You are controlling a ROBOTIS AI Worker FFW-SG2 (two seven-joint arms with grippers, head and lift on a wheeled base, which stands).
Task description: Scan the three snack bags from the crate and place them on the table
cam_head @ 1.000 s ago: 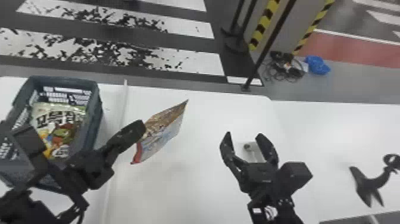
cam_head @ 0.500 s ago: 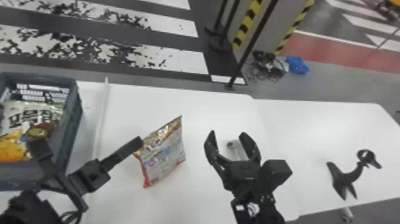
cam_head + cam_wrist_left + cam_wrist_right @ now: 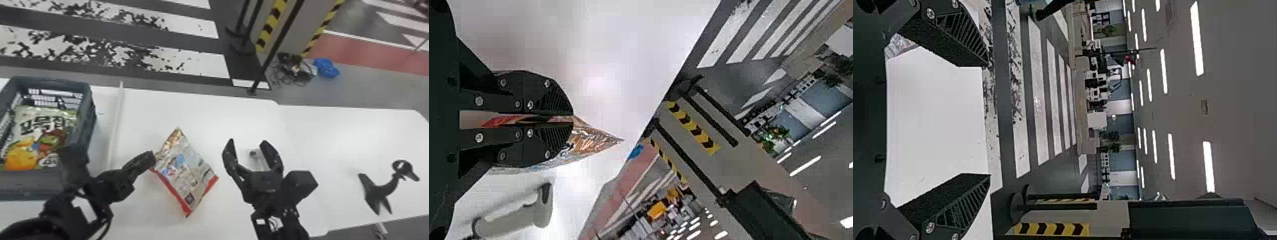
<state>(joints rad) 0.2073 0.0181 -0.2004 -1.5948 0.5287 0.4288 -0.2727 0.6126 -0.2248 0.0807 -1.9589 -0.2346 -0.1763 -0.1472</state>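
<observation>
The left tool (image 3: 151, 157) is narrow, pinching one snack bag (image 3: 188, 174) by its edge over the worktop (image 3: 191, 107). At left, the crate (image 3: 91, 103) holds another bag (image 3: 41, 137). The right tool (image 3: 248, 142) is wide and empty, near the scanner (image 3: 514, 219).

snack bag (image 3: 188, 174) turned from a narrow slant to show its broad face to the head camera, carried by left gripper (image 3: 150, 156) farther from crate (image 3: 86, 127), nearer right gripper (image 3: 248, 142)
</observation>
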